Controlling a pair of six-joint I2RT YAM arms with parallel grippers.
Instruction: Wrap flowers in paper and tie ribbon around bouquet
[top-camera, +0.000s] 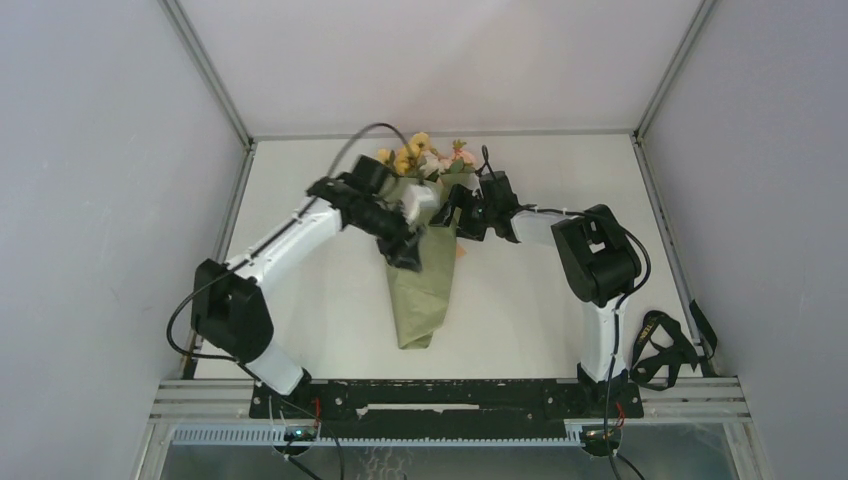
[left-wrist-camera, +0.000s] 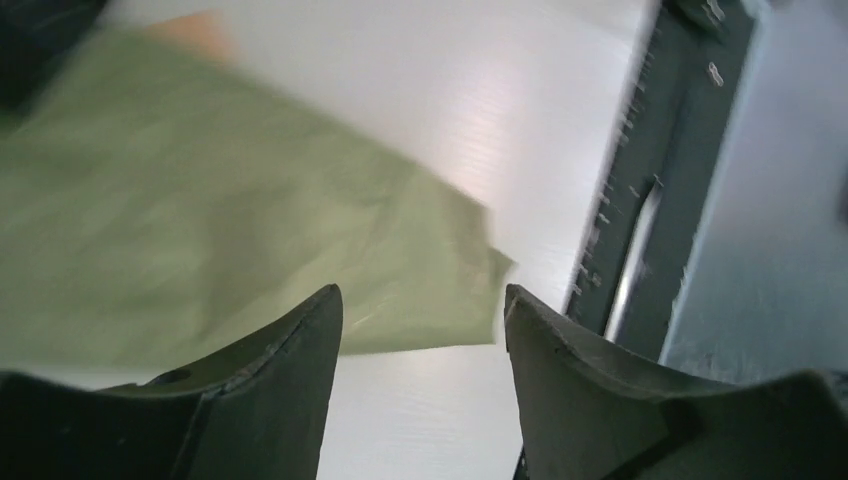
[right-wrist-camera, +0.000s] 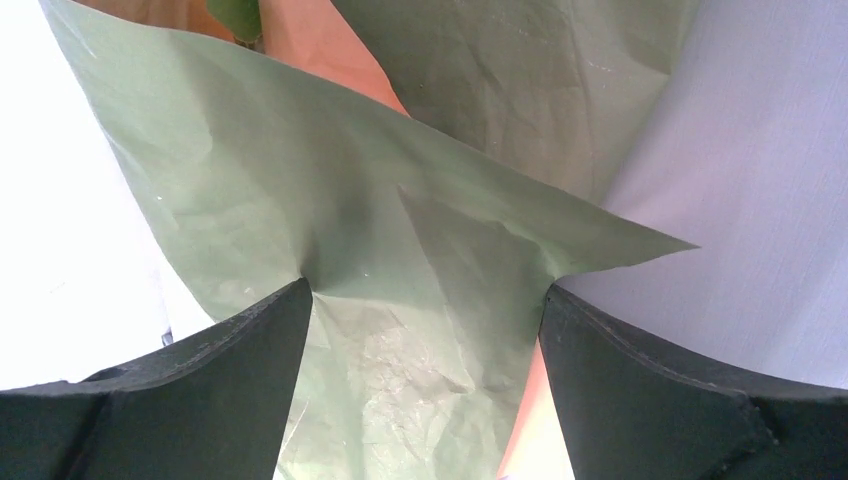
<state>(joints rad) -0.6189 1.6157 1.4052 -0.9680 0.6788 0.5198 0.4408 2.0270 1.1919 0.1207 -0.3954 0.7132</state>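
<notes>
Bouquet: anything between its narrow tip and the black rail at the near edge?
Nothing: bare white table between the olive-green paper bouquet and black metal rail, clear in the top view.

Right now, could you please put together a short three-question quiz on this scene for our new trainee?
1. True or false: the ribbon is tied around the bouquet.
2. Which way do the flowers point in the top view? A: toward the table's far edge. B: toward the arms' bases. C: toward the left wall.
3. In the right wrist view, what colour is the reverse side of the paper?

Key
1. False. It lies loose at the table's right edge, by the right arm's base.
2. A.
3. Peach-orange.
</notes>
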